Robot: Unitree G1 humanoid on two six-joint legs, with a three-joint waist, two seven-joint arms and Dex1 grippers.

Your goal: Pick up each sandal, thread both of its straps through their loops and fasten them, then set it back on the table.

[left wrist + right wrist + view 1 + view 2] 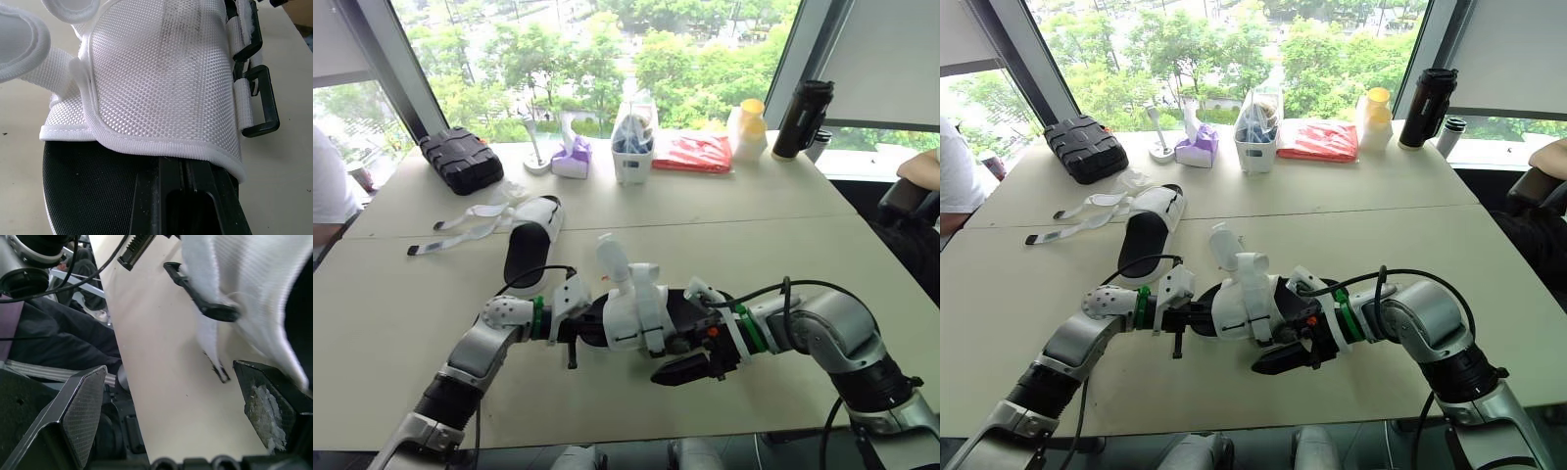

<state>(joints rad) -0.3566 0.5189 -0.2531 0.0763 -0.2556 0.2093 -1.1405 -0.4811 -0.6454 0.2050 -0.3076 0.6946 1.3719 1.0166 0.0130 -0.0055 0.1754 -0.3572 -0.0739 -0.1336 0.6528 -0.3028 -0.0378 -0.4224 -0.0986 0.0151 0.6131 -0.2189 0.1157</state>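
Sandal in hand: the held sandal hangs just above the surface at front centre, between both grippers, with one white strap standing up loose.
Left gripper: the left gripper is at the toe end. One finger lies along the insole under the mesh upper and the other is hidden (so the jaws look pressed on the sole, though I judge that from one finger).
Right gripper: the right gripper has its jaws spread wide, with nothing between them and one finger just beside the white upper.
Loops: two black loops sit along the upper's edge, and one strap is already through the farther one.
Step in hand: probably catching the end of the threaded strap to pull it through.
Doing it well: pinch the strap near its tip, not mid-length, so the end draws through the loop. Keep the left hold firm while pulling.
Other sandal: the second sandal lies farther back on the left, with its unfastened straps trailing on the surface.
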